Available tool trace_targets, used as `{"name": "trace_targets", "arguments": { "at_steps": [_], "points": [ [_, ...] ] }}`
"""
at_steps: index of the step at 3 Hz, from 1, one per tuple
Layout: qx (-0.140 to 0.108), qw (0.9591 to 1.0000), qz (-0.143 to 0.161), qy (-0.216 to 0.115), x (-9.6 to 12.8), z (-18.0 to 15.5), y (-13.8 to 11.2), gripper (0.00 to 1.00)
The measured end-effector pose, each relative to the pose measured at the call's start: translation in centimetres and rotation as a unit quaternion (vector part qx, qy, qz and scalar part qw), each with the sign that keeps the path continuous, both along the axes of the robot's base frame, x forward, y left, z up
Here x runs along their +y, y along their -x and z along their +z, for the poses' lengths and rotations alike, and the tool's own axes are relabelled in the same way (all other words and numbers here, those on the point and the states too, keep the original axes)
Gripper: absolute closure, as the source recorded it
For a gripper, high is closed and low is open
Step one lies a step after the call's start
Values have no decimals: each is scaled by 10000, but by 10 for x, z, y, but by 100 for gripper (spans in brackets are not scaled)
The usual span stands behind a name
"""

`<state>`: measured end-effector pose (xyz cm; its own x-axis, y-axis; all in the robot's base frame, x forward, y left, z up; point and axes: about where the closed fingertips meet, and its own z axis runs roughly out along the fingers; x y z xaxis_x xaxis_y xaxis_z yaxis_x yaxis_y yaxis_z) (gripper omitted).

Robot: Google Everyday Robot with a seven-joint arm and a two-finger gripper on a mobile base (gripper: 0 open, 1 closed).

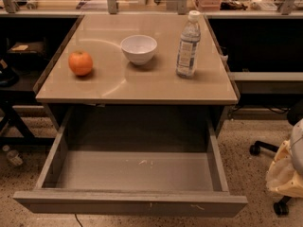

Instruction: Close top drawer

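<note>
We see the top drawer (130, 205) pulled far out from under the table (137, 84), its flat grey front nearest to us and running across the lower part of the view. The front has no handle and carries a few small pale marks right of centre. The tray is deep, with 2 grey side walls, and its bare grey bottom shows a couple of pale flecks near the middle. The back of the tray lies in shadow under the tabletop.

The gripper (285, 171) sits low at the right edge of the view, partly cut off by the frame. It shows as a pale yellowish and grey shape. It is off to the right of the drawer's right front corner and does not touch the drawer. We cannot tell how the claw is set, whether spread or closed, and nothing can be seen held in it. Just beside it, dark chair legs with wheels (259, 148) stand on the speckled floor (239, 138).

On the tan tabletop stand 3 things, all well back from the front edge. An orange (80, 63) is at the left, a white bowl (138, 49) sits upright near the middle, and a clear plastic bottle (188, 44) with a white cap and a label stands upright at the right. The 3 are apart from one another.
</note>
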<state>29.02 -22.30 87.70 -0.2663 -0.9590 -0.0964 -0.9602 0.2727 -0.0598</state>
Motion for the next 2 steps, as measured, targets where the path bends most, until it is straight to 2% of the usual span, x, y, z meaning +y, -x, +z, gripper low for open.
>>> {"name": "trace_targets", "arguments": {
  "at_steps": [1, 2],
  "points": [
    [347, 9992, -35, -170, 9, -27, 25, 100],
    [861, 9948, -168, -523, 26, -81, 55, 100]
  ]
}}
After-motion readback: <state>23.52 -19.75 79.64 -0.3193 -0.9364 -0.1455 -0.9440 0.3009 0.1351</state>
